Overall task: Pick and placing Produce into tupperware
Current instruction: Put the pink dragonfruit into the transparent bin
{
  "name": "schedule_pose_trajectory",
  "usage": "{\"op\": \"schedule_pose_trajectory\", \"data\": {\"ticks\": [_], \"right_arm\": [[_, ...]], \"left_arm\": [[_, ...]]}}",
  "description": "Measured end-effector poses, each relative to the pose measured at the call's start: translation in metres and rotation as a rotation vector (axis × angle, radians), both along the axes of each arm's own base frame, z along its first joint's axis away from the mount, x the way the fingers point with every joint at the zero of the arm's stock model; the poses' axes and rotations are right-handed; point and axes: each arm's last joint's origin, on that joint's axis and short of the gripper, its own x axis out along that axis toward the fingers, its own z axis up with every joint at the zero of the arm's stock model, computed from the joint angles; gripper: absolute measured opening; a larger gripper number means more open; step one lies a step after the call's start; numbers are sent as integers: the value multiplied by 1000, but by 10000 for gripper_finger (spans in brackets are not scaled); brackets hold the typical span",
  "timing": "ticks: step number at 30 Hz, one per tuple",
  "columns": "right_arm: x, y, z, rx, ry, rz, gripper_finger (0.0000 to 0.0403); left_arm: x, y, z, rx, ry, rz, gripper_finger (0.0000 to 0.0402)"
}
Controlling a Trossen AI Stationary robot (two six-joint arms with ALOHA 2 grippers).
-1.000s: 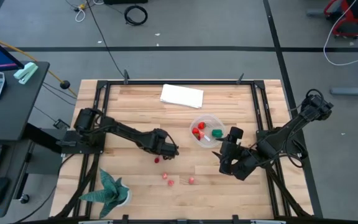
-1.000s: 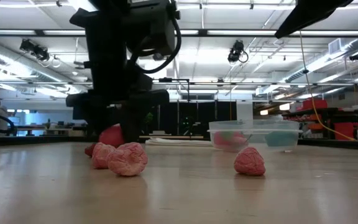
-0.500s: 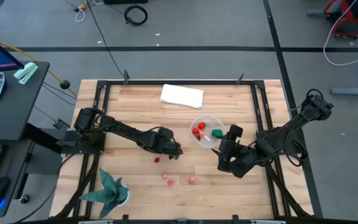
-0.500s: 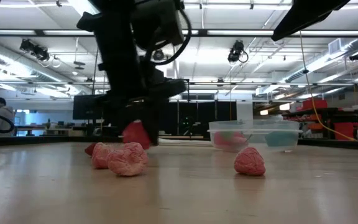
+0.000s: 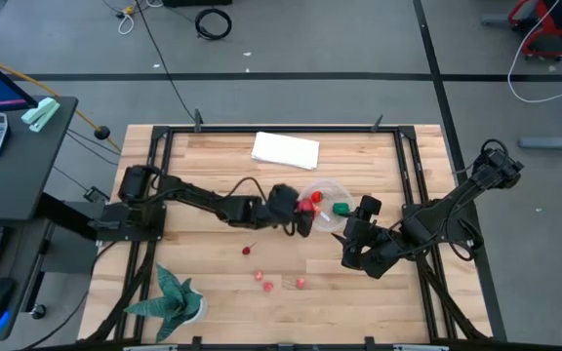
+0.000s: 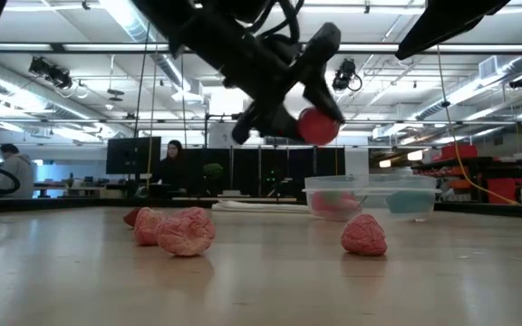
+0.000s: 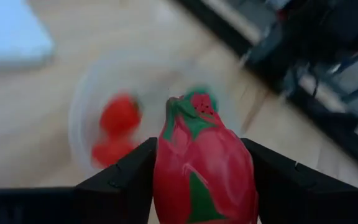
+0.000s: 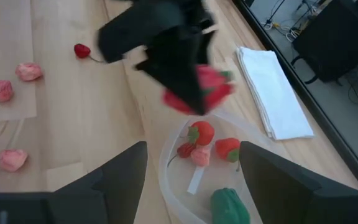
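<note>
My left gripper is shut on a red toy fruit with green leaves and hangs in the air at the left rim of the tupperware, a clear round tub. In the low view the fruit is well above the table. The tub holds red pieces and a green one. On the wood lie a red piece with a stem and three pink ones. My right gripper waits open, high and just near-right of the tub. My left gripper pinches the red fruit between its two fingers, one on each side of its body. The fingers slant down from the table's left, and the fruit sits at their free ends. It is lifted clear of the table.
A folded white cloth lies at the far edge, behind the tub. A spiky teal potted plant stands at the near left corner. Black frame rails run along the table's sides. Bare wood stretches between the pink pieces and my right arm.
My left gripper has risen from the table with the red fruit and swung right toward the tub. The fruit, low by the pink pieces a second ago, now hangs high beside the tub's rim. The right arm has kept still.
</note>
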Motion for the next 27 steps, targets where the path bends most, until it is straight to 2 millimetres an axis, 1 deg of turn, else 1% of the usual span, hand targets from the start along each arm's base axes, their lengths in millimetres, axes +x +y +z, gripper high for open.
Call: {"op": "schedule_pose_trajectory", "data": {"ticks": [2, 4, 7, 11, 14, 17, 20, 24, 27], "right_arm": [[0, 0, 0, 0, 0, 0, 265], [0, 0, 0, -2, 0, 0, 265], [0, -1, 1, -21, -13, -11, 265], [0, -2, 2, -73, -47, -44, 265], [0, -3, 2, -91, -49, -46, 265], [2, -5, 2, -112, -34, -39, 265], [5, -9, 5, -99, -49, -65, 265], [9, -13, 11, -67, -81, -108, 265], [11, -14, 15, -59, -93, -117, 265]], "left_arm": [[3, 10, 5, 55, -29, -5, 228], [4, 19, 7, 114, -17, -12, 228], [5, 27, 4, 129, -2, -5, 219], [7, 25, 3, 129, -19, -21, 215], [10, 20, -2, 129, -47, -32, 225], [19, 14, -13, 128, -88, -45, 233], [32, 14, -22, 128, -99, -44, 232], [52, 18, -25, 136, -121, -36, 222], [67, 17, -25, 182, -92, -84, 222]]}}
